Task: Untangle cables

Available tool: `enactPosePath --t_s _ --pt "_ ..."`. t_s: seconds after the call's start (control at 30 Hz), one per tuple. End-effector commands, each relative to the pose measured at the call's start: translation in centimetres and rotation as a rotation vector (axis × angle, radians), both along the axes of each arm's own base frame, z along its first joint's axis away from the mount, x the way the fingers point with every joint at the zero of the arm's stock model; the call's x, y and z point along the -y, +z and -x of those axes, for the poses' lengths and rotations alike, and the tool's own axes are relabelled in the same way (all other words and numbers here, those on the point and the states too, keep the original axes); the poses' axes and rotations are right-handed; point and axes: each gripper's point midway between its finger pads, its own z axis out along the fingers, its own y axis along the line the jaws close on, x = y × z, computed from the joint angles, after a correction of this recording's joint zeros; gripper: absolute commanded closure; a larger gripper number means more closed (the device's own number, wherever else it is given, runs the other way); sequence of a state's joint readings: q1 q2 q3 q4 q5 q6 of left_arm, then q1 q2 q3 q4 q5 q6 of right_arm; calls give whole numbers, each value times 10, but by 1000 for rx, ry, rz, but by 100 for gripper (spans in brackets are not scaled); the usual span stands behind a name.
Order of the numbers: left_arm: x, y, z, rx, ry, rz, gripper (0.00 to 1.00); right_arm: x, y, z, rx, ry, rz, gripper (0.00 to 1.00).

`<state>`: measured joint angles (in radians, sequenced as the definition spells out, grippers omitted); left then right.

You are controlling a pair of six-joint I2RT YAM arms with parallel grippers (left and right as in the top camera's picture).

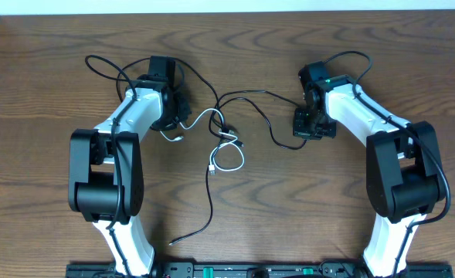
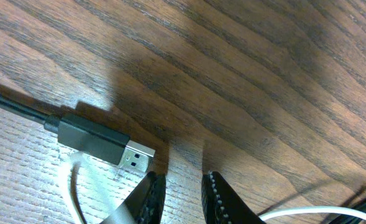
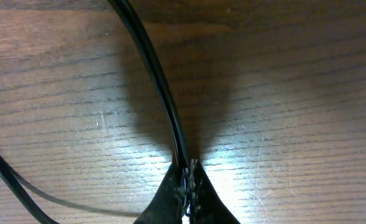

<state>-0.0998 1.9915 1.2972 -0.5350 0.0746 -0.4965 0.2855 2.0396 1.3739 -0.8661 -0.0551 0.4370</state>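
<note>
Two black cables and white cable [image 2: 66,186] tangled at the middle of the desk [image 1: 289,224].
Right pincer [image 3: 189,171] clamps a black cable (seemingly its three-o'clock stretch); left pincer [image 2: 178,186] narrowly parted, empty, white cable at its nine o'clock.

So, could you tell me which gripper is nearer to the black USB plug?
Left. The left gripper hangs right beside the black USB plug, its fingertips just off the metal end, not touching it. The right gripper is well away on the opposite side, shut on a black cable.

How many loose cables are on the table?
3. One black cable runs from the right claw across the middle toward the front; the white cable loops at centre. A second black cable is visible too.
</note>
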Motion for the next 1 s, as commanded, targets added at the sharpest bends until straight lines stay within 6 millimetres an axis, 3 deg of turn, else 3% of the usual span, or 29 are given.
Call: enactPosePath --t_s 0.0,0.03,0.07,0.17,0.33,0.4,0.47,0.6,0.67,0.77,0.97 --pt "-3 6 2 9 0 -4 75 -2 -7 2 -19 24 -2 99" --pt "-2 6 2 9 -1 1 74 -2 -7 2 -19 24 -2 99" --pt "6 6 3 1 -15 48 59 -2 -7 2 -19 24 -2 99" --pt "28 10 0 27 -130 145 48 -7 -6 4 -26 28 -28 99" --pt "46 16 -2 54 -204 237 39 -9 19 -3 34 -4 -45 99" --pt "53 19 -3 61 -216 277 37 -11 41 -8 95 2 -56 99" --pt "61 22 -2 62 -231 329 34 -18 82 -14 215 40 -70 99" --pt "65 23 -1 59 -227 349 33 -36 138 -17 390 135 -117 99" --pt "65 23 -1 58 -227 348 32 -52 182 -14 523 184 -163 99" --pt "65 23 -1 58 -227 348 28 -72 232 -9 678 229 -230 99" --pt "65 23 -1 58 -227 348 28 -99 283 1 843 287 -318 99"
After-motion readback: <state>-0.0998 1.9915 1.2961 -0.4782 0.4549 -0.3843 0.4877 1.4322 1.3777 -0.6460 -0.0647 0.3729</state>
